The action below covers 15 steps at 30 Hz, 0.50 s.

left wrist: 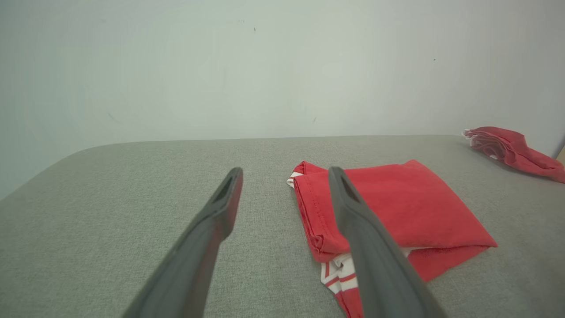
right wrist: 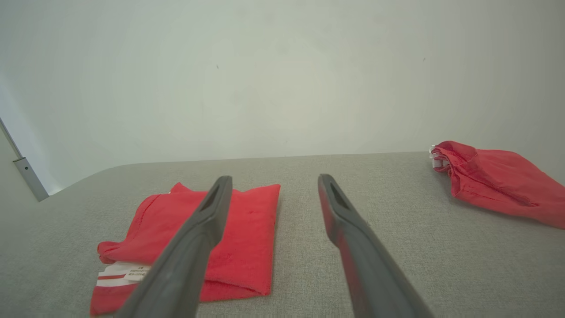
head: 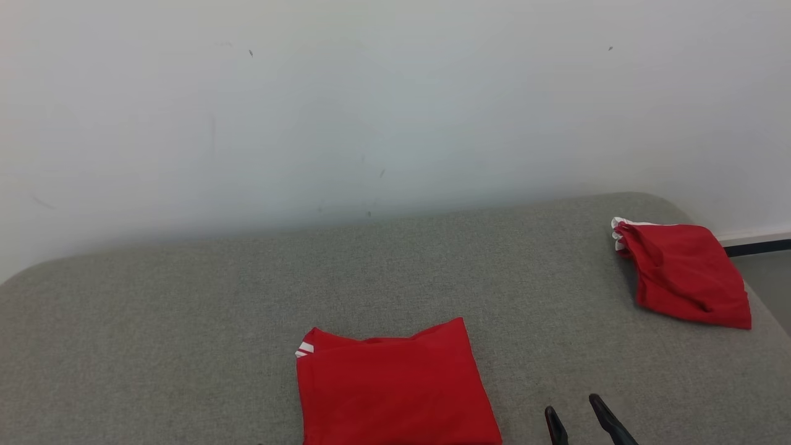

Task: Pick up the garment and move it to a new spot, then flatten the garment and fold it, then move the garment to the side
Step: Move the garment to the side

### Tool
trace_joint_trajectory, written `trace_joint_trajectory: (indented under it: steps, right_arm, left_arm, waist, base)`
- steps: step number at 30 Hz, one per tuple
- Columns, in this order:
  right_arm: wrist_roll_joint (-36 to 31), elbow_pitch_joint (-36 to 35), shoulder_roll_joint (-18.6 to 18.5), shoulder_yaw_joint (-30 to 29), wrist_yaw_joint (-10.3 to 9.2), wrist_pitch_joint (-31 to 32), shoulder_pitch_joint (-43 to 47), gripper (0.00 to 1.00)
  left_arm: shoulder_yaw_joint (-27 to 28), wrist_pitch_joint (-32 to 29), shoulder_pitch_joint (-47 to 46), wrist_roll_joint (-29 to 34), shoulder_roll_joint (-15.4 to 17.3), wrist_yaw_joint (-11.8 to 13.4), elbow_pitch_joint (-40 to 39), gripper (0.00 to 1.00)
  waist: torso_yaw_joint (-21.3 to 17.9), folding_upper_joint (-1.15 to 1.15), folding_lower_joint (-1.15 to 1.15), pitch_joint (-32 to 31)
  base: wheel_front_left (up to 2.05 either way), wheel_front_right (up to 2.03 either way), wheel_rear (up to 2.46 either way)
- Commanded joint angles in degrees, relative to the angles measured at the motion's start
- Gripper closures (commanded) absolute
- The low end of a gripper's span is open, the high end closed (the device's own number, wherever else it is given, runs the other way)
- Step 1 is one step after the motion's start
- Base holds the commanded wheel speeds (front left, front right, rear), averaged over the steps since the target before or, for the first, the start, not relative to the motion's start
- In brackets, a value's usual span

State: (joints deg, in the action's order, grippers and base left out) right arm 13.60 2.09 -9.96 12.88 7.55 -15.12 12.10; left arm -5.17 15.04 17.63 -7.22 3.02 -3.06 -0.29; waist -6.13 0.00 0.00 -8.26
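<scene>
A red garment with white trim lies folded into a neat rectangle (head: 395, 386) at the front middle of the grey cushioned surface (head: 185, 321). It also lies flat in the left wrist view (left wrist: 397, 212) and in the right wrist view (right wrist: 229, 238). My right gripper (head: 578, 411) is open, its dark fingertips just right of the fold and apart from it; nothing sits between its fingers (right wrist: 353, 238). My left gripper (left wrist: 284, 176) is open and empty, held above the surface just left of the fold's edge.
A second red garment (head: 683, 272) lies loosely folded at the far right edge of the surface, also seen as a red heap (right wrist: 494, 181). A pale wall (head: 371, 111) rises behind. Bare grey fabric stretches to the left and the middle back.
</scene>
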Motion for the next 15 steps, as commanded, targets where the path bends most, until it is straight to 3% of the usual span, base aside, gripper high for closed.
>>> trace_joint_trajectory:
  steps: [1, 15]
  right_arm:
    - [0.31, 0.34, -0.2, 0.31, -0.16, -0.03, 0.39, 0.0]
    - [0.75, 1.02, -0.41, 0.49, -0.16, -0.03, 0.16, 0.0]
  left_arm:
    - [0.05, 0.1, 0.64, -0.59, -0.15, 0.03, 0.21, 0.0]
    - [-0.24, 0.1, -0.3, -0.44, -0.17, 0.39, 0.87, 0.0]
  waist:
    - [0.0, 0.0, 0.0, 0.08]
    - [0.5, 0.0, 0.0, 0.55]
  base:
    - [0.0, 0.0, 0.0]
    - [0.0, 0.0, 0.0]
